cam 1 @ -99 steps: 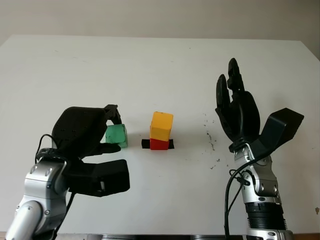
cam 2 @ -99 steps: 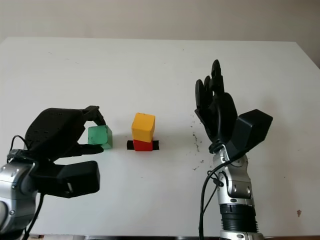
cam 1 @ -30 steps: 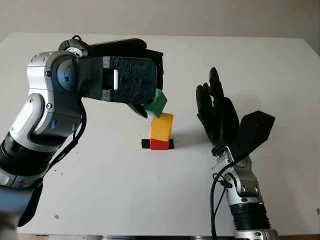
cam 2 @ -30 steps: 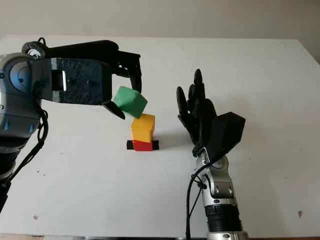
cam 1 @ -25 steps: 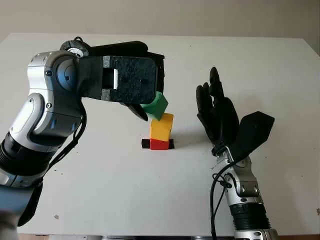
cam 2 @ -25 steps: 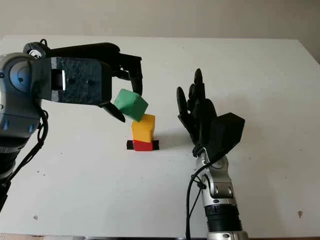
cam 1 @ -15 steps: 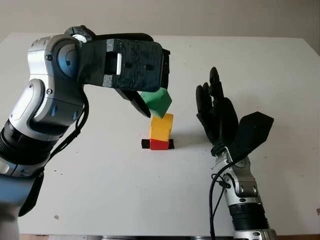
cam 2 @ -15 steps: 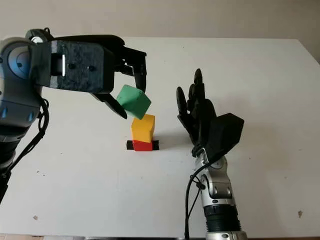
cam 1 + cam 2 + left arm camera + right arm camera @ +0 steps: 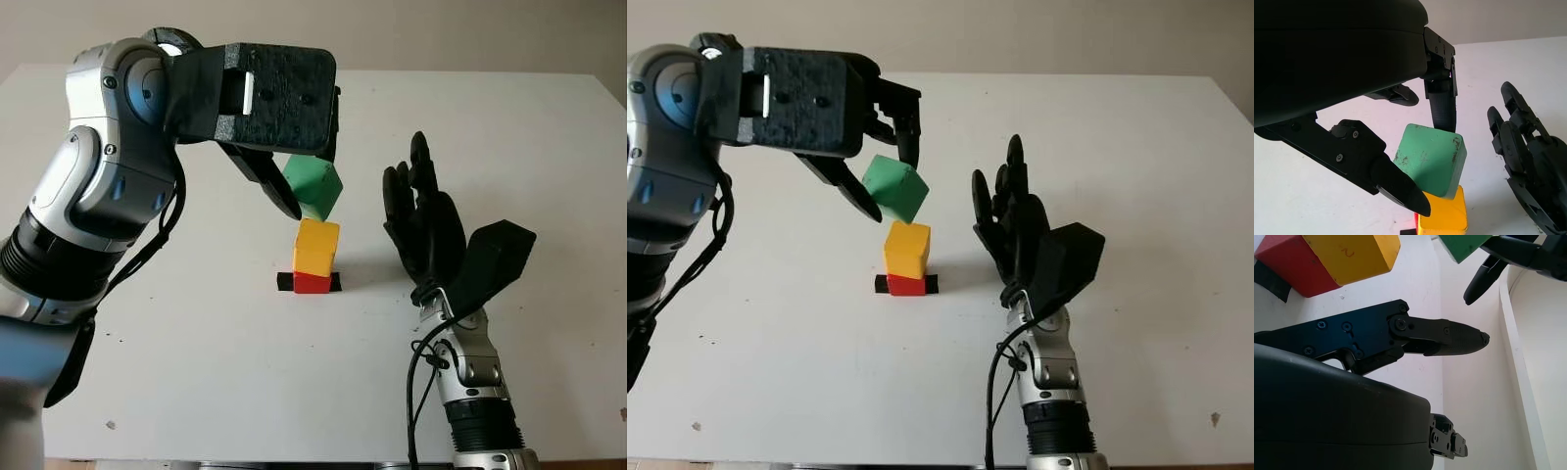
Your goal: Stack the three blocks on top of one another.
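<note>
So the left hand (image 9: 294,166) has the green block (image 9: 313,188) pinched between its fingers (image 9: 1396,183), cocked onto one corner and hanging just above the yellow block (image 9: 316,247), not touching it as far as I can tell. Yellow already sits on the red block (image 9: 313,283), which sits on a strip of black tape (image 9: 285,282) on the worktop (image 9: 196,372).

My guess is the green one's light and rigid, maybe foam going by the scuffed faces, so it shouldn't squash or slip much. The grip is on opposite faces, which seems right, but that tilt needs levelling out or it'll roll off.

The right hand (image 9: 429,230) is open, standing upright just past the fingertips to the right of the stack. Nothing else is near, apart from dark specks on the worktop.
</note>
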Controlling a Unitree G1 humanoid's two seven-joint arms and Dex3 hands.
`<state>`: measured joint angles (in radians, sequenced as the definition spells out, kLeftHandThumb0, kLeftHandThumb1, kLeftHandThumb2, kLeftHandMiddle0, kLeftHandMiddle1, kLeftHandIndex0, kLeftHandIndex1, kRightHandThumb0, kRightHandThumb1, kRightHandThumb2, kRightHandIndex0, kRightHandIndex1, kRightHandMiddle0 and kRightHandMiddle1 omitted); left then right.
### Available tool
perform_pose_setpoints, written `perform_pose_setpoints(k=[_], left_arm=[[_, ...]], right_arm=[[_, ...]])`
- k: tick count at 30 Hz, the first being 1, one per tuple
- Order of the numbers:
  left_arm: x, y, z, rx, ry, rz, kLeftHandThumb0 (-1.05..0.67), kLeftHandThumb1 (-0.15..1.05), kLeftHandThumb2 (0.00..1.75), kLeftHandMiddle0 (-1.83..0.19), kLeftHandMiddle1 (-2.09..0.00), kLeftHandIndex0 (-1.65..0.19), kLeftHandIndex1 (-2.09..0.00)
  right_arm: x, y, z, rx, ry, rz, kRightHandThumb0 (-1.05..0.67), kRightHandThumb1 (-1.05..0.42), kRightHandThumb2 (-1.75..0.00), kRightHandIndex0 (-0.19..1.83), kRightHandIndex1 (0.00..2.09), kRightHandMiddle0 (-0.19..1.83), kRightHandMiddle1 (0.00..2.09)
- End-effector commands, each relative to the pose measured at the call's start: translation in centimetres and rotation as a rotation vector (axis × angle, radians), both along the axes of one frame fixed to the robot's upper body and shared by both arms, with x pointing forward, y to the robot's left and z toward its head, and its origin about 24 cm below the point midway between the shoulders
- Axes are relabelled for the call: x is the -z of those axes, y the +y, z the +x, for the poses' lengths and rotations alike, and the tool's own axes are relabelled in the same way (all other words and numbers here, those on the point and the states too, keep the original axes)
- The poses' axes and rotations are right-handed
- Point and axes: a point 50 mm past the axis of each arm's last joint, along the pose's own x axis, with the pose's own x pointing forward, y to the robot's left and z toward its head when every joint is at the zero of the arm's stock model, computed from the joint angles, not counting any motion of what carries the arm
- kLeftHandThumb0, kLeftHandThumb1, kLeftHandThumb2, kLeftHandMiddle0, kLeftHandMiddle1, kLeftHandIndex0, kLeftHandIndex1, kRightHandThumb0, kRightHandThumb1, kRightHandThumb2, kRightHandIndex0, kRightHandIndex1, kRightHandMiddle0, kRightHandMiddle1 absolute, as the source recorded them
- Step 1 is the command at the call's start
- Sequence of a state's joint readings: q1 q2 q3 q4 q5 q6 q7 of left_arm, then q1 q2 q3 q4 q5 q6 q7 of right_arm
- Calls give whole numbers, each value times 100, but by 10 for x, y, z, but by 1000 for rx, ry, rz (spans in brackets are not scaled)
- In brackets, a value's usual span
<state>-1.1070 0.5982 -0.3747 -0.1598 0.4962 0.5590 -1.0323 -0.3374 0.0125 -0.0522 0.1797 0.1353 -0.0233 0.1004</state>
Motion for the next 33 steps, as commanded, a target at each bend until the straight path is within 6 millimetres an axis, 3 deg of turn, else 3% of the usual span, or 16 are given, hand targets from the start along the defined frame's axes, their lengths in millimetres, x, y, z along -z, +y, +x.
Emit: perform_pose_setpoints(k=[1,2,3,4,7,10,15,17,20,23,26,28,29,32,33], left_arm=[[-8,-5,-3,14,-31,12,-31,105,6,-47,-7,-29,-183],[-6,-6,-2,10,-24,14,-31,105,6,-48,-7,-30,-182],[-4,-7,-1,7,-19,15,-32,104,6,-36,-79,-27,-191],[-3,-8,-1,4,-15,16,-32,104,6,-22,-133,-26,-194],[1,-9,1,6,3,38,-31,104,6,-18,-165,-26,-204],[3,-9,2,14,16,43,-29,105,7,-14,-172,-24,-206],[5,-10,3,9,48,70,-31,105,6,-8,-140,-25,-188],[5,-11,3,8,56,80,-32,105,6,-7,-146,-27,-190],[6,-13,3,2,74,89,-33,105,6,-9,-136,-28,-184],[7,-13,3,-6,90,90,-33,105,6,-9,-157,-29,-177],[8,-13,3,-15,93,107,-35,105,6,-9,-134,-26,-191],[8,-13,3,-19,93,121,-36,105,6,-5,-130,-26,-204],[8,-14,2,-15,88,126,-37,105,6,-2,-116,-28,-206],[9,-15,2,-17,75,141,-38,104,5,-1,-93,-31,-201],[10,-15,2,-17,74,137,-36,104,6,-3,-135,-29,-204]], right_arm=[[-1,1,1,-1,-12,9,-62,-105,-47,-19,0,-18,5],[-1,1,1,-1,-13,8,-62,-105,-47,-19,0,-18,5],[-1,1,1,-2,-14,7,-62,-105,-47,-19,0,-18,5],[0,1,1,-2,-14,9,-62,-105,-47,-19,0,-18,5],[0,2,1,-2,-13,12,-62,-105,-47,-19,0,-18,5],[0,2,1,0,-13,12,-63,-105,-47,-19,0,-18,5],[0,2,2,2,-11,13,-64,-105,-46,-19,0,-18,5],[0,3,2,2,-11,11,-64,-105,-46,-19,0,-18,6],[0,3,1,2,-13,15,-63,-105,-47,-19,0,-18,5],[1,3,1,3,-11,20,-63,-105,-47,-19,0,-18,5],[1,2,1,6,-9,16,-63,-105,-46,-19,0,-18,5],[1,2,1,6,-8,17,-63,-105,-46,-19,0,-18,6],[1,2,1,5,-8,18,-63,-105,-46,-19,0,-17,6],[2,2,1,6,-9,19,-63,-105,-46,-19,0,-17,6],[2,2,1,6,-8,19,-64,-105,-46,-19,0,-17,6]])
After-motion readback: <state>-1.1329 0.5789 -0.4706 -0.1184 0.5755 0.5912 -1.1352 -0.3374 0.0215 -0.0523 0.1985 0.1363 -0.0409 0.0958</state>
